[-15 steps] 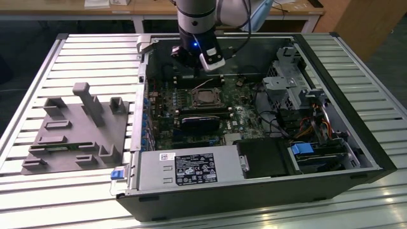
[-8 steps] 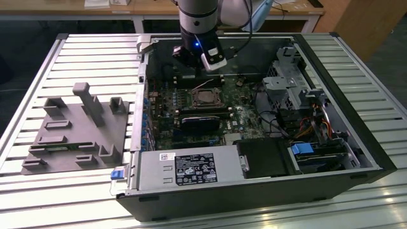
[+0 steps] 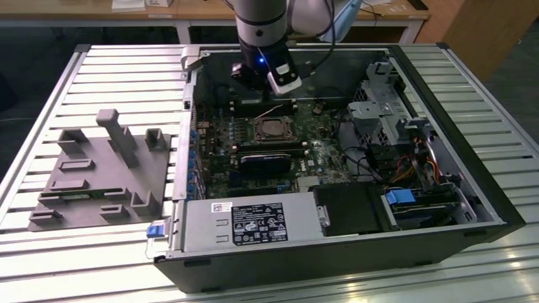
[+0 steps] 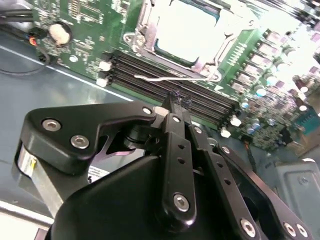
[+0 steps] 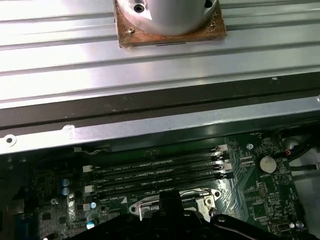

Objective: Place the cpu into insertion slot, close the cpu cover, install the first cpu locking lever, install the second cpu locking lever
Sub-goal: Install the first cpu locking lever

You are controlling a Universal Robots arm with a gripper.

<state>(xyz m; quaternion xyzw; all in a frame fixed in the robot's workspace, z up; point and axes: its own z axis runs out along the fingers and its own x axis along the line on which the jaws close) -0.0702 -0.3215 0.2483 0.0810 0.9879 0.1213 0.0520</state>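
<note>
As the dull silver square cpu (image 4: pixel 187 27) sits in the shiny-rimmed square insertion slot (image 3: pixel 256 129) on the green circuit board (image 3: pixel 324 158), the thin silvery frame of the cpu cover (image 4: pixel 202 64) appears to lie flat around it in the second wrist view. A thin wire locking lever (image 4: pixel 170 78) stands loose just beside the socket, over the long black memory slots (image 5: pixel 155 172). The black pincer (image 4: pixel 175 100) hovers above those slots near the socket, fingertips pressed together with nothing between them. The board lies inside an open black computer tower (image 3: pixel 337 274) resting on a slatted aluminium bench (image 3: pixel 67 265); a grey plastic fixture block (image 3: pixel 93 170) sits at the exterior view's left.
</note>
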